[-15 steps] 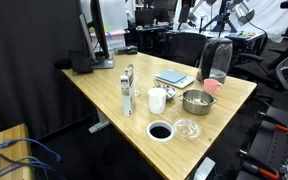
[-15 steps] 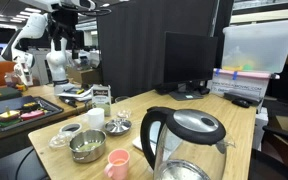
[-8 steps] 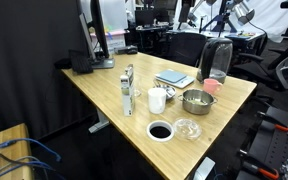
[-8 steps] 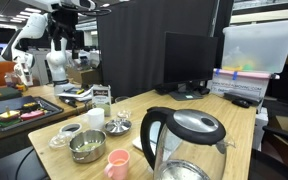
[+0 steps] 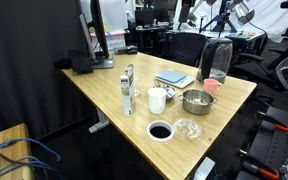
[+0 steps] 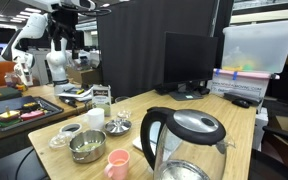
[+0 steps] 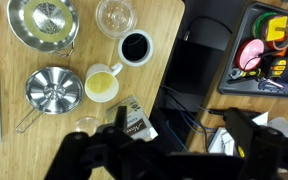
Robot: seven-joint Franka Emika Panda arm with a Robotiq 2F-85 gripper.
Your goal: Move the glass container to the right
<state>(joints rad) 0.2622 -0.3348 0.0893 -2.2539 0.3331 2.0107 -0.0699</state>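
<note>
The glass container [image 5: 187,128] is a small clear round dish near the table's front edge, beside a round cable hole. It also shows in an exterior view [image 6: 59,140] and at the top of the wrist view [image 7: 115,15]. My gripper [image 7: 159,150] appears in the wrist view, as dark blurred fingers at the bottom. It is high above the table's edge and far from the glass container. Its fingers stand wide apart with nothing between them.
On the wooden table [image 5: 104,85] stand a white mug [image 5: 157,100], a metal bowl [image 5: 196,100], a pink cup [image 5: 211,87], a kettle [image 5: 217,60] and an upright box [image 5: 129,90]. A tray of items [image 7: 269,55] sits on a neighbouring table.
</note>
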